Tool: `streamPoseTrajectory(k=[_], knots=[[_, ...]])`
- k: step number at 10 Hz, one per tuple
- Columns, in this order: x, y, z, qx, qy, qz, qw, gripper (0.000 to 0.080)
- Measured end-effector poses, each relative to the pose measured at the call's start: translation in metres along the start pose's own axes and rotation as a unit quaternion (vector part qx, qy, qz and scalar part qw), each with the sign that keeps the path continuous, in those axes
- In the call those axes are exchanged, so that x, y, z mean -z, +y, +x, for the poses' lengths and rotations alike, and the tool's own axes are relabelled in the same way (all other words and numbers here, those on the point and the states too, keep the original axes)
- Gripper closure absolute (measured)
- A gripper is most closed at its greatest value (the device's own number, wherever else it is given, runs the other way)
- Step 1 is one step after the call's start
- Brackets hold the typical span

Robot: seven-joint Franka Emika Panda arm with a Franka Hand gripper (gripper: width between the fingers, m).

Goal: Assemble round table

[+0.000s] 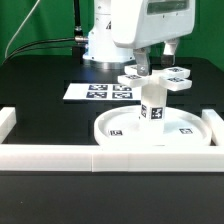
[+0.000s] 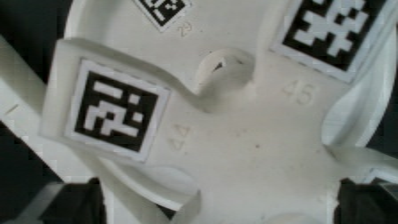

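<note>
The round disc [image 1: 120,128] lies flat near the front of the table. The short post [image 1: 152,108] stands upright on it. The cross-shaped foot piece [image 1: 165,80] with its square tags appears to sit level on top of the post. My gripper [image 1: 153,70] hangs straight down over the foot, open. In the wrist view the foot piece [image 2: 231,120] fills the picture, very close. Two of its tags and a small central hole show. My gripper [image 2: 217,205] is over the middle of the foot, and the dark fingertips [image 2: 71,200] stand wide on either side.
The marker board [image 1: 100,92] lies flat behind the disc, toward the exterior view's left. White border rails run along the front edge [image 1: 110,155] and the left side [image 1: 6,122]. The arm's base [image 1: 100,45] stands at the back.
</note>
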State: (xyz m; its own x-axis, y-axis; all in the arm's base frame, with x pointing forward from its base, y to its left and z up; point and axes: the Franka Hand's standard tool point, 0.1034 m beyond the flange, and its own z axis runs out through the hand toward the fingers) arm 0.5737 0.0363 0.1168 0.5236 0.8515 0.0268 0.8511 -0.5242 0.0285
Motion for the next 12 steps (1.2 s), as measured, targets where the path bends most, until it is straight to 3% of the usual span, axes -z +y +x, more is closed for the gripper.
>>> streamPoseTrajectory(k=[5,12], knots=[[-0.001,-0.004,0.002,0.156,-0.022,-0.005,0.988,0.0151],[-0.016,-0.012,-0.002,0.157,-0.027,0.005,0.987,0.0151]])
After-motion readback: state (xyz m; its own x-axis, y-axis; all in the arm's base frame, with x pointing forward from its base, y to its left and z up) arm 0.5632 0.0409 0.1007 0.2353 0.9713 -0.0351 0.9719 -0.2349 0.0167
